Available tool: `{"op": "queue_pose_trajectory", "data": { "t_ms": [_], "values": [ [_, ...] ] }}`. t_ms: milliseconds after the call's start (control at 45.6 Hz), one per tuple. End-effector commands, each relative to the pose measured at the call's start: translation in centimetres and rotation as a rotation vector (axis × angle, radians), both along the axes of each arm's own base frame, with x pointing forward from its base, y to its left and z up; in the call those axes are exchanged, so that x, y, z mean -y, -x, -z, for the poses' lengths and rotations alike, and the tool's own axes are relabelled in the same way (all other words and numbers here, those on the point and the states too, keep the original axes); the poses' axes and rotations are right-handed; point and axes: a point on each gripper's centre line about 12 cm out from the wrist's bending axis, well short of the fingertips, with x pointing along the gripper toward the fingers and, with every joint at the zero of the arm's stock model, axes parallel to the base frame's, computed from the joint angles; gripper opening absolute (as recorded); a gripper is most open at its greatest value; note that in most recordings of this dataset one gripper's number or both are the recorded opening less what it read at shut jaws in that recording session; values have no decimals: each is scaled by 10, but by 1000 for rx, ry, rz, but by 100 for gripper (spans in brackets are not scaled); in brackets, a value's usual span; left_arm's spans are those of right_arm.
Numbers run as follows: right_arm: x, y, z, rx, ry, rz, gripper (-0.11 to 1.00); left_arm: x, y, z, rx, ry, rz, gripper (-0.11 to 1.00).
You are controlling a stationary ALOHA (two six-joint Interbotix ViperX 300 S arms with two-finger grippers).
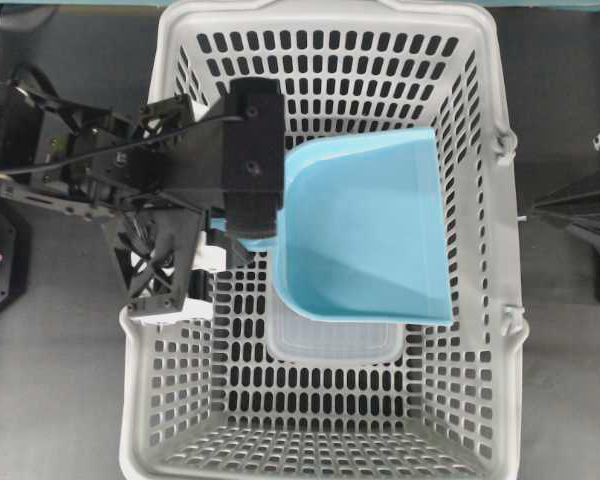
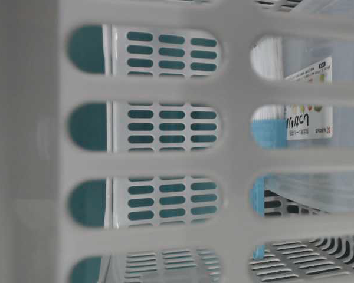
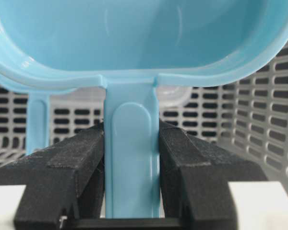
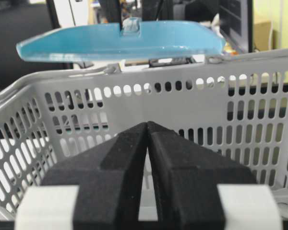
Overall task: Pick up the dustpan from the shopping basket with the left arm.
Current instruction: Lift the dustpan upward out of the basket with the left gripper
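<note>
Two arms show from overhead. At the left, the left arm (image 1: 130, 170) reaches over the basket (image 1: 170, 60) rim, and its pincer (image 3: 132, 158) pinches the dustpan (image 1: 370, 230) by its thin handle (image 3: 132, 143), one finger (image 3: 81, 158) pressed on each side. The dustpan sits above the basket's rim, mouth toward the right wall. Under it, a clear container (image 1: 330, 340) lies on the basket floor. At the far right, the right pincer (image 4: 148, 143) is pressed together, holding nothing.
</note>
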Motion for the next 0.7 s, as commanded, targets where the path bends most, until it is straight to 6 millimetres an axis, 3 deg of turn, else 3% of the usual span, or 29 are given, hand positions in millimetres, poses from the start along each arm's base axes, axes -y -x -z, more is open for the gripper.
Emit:
{"op": "queue_pose_trajectory", "data": {
  "t_ms": [0,680],
  "values": [
    [0,-1,-4,12,-5,-1,0,-1,2,-12,25,-1,0,28],
    [0,-1,-4,14,-4,-1,0,2,-4,-3,-4,-6,7,28]
  ]
}}
